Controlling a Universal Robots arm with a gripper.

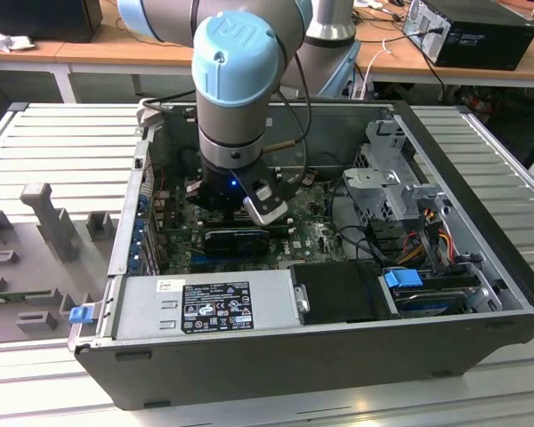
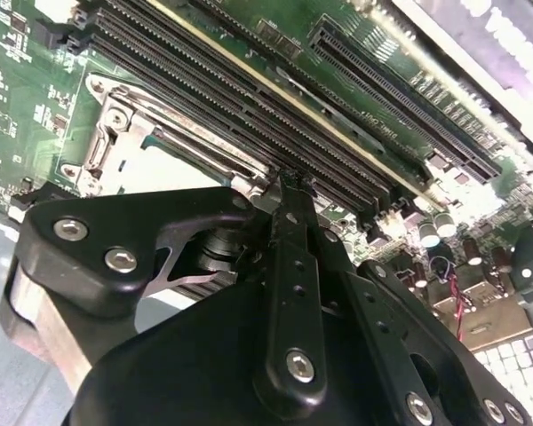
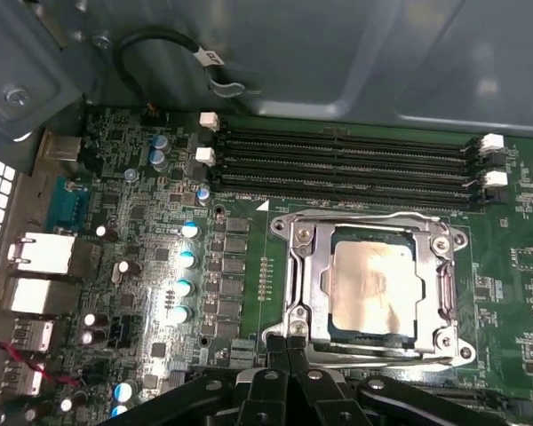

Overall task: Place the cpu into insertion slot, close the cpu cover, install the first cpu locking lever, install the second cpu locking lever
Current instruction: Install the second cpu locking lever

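Open computer case point(image 1: 445, 169) lying on a ribbed metal table point(image 1: 62, 142), its side off; the arm point(image 1: 236, 89) reaches straight down into the half toward the exterior view's left, and the wrist sits well inside the case walls with the power supply point(image 1: 205, 307) along the near edge and the drive cage point(image 1: 387, 178) toward the exterior view's right. Gripper point(image 3: 289, 342): black linkage fingers point(image 3: 298, 330) pressed together tip to tip with nothing between them, the tips at the near edge of the socket frame in the first wrist view; in the second wrist view the same closed tips point(image 2: 289, 191) point at the frame's edge just beside the memory slots. Cpu point(image 3: 373, 284): dull silver square, lying flat in the insertion slot point(image 3: 333, 333), whose dark rim shows as a thin border around the chip. Cpu cover point(image 3: 306, 275): silver frame plate lying down around the chip, its window edges lining the chip on all four sides, corners screwed at the frame. Memory slots point(image 3: 346, 164): four long black rows, running parallel to the far edge of the socket frame and close to it, white latches at both ends. Green motherboard point(image 3: 515, 302) bare on the side of the socket away from the capacitors point(image 3: 185, 257), which stand in a row on the opposite side. Case wall point(image 3: 338, 62) rises just beyond the memory slots, a black cable point(image 3: 151, 40) looped against it.
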